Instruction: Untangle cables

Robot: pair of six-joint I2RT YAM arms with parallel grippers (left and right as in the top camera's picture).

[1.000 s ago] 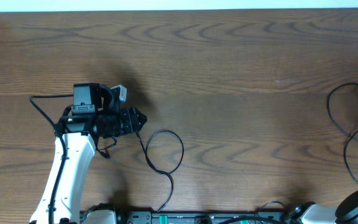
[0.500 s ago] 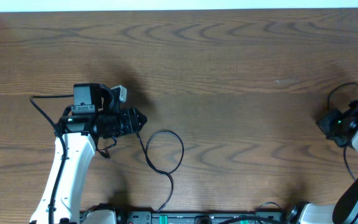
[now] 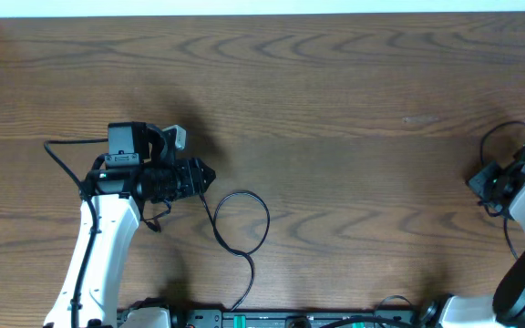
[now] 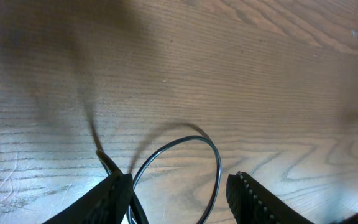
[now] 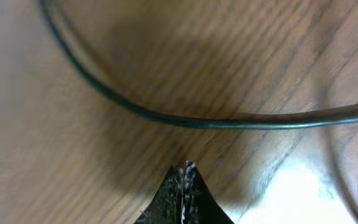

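Observation:
A thin black cable (image 3: 268, 221) makes a loose loop on the wooden table (image 3: 335, 82), and its tail runs down to the front edge. My left gripper (image 3: 210, 175) sits just left of the loop. In the left wrist view the cable (image 4: 217, 158) arcs between the parted fingers (image 4: 260, 199) of that open gripper (image 4: 180, 179) and passes close against the left finger. At the far right, my right gripper (image 3: 475, 179) is shut beside another thin black cable (image 3: 495, 132). In the right wrist view its closed tips (image 5: 185, 167) sit just short of that cable (image 5: 216, 122), not touching it.
The right-hand cable carries on down the table's right edge (image 3: 509, 232). The arm bases and their wiring (image 3: 272, 319) line the front edge. A thicker black wire (image 3: 57, 155) loops off the left arm.
My right arm has come in from the right edge, and its gripper has shut beside the right-hand cable. The left arm and the loop have not moved.

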